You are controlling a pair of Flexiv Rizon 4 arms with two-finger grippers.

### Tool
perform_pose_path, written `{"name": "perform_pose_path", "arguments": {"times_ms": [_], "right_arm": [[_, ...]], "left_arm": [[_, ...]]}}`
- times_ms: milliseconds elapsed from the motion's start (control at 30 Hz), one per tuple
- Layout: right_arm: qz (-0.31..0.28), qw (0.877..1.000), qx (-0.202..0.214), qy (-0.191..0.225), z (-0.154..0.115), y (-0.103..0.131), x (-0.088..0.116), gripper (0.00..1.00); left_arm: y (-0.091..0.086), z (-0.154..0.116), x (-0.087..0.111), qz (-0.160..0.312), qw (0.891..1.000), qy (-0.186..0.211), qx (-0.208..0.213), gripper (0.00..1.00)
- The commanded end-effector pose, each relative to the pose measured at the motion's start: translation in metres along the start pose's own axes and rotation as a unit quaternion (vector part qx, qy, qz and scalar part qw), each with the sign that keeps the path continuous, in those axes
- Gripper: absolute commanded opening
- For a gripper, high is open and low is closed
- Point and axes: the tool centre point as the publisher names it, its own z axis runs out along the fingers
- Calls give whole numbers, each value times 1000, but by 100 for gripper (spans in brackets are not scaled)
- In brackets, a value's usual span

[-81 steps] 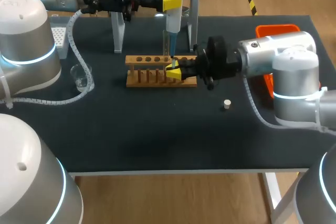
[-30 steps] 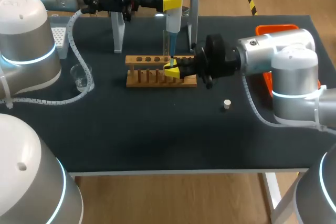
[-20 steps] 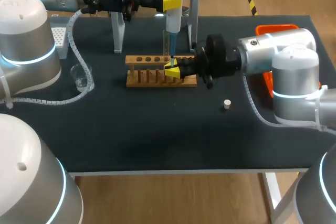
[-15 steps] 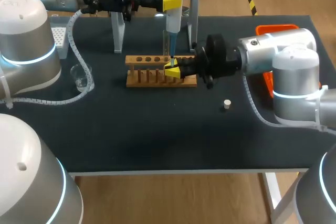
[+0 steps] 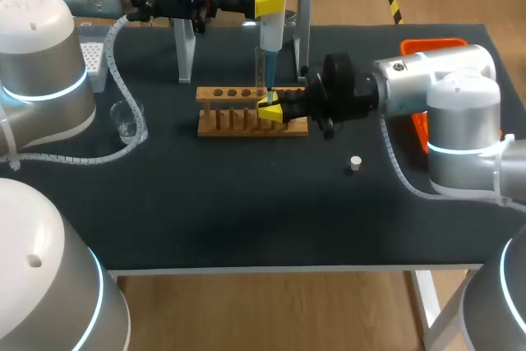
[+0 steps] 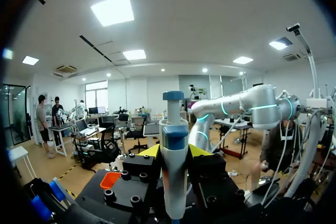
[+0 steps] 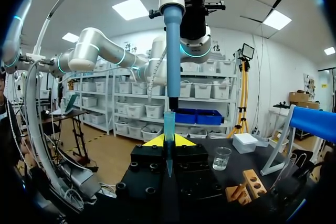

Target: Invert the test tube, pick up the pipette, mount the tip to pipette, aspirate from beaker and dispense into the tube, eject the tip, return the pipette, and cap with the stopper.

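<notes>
My left gripper (image 5: 269, 4) is shut on the white and blue pipette (image 5: 269, 30), which hangs upright over the wooden tube rack (image 5: 238, 113). In the left wrist view the pipette (image 6: 173, 166) stands between the yellow fingertips (image 6: 151, 151). My right gripper (image 5: 271, 109) is at the rack's right end, shut on a clear pipette tip. In the right wrist view the pipette's blue end (image 7: 168, 145) points down between the right gripper's (image 7: 168, 141) yellow tips, toward the open top of the pipette tip. The glass beaker (image 5: 126, 118) stands at the left. The small white stopper (image 5: 355, 163) lies on the mat at the right.
A pipette stand (image 5: 186, 47) rises behind the rack. A tip box (image 5: 95, 57) sits at the far left and an orange bin (image 5: 436, 45) at the far right, behind my right arm. The beaker (image 7: 221, 158) and rack (image 7: 248, 186) lie beyond my right gripper.
The right arm has shifted only very slightly at the rack. The left arm and the pipette have not moved.
</notes>
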Motion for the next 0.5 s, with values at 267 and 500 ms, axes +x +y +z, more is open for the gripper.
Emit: {"name": "perform_pose_path", "arguments": {"times_ms": [267, 500], "right_arm": [[-1, 1000, 1, -1, 0, 2, -1, 0], [-2, 1000, 0, -1, 1, 3, -3, 0]], "left_arm": [[-1, -1, -1, 0, 1000, 2, -1, 0], [-1, -1, -1, 0, 1000, 2, -1, 0]]}}
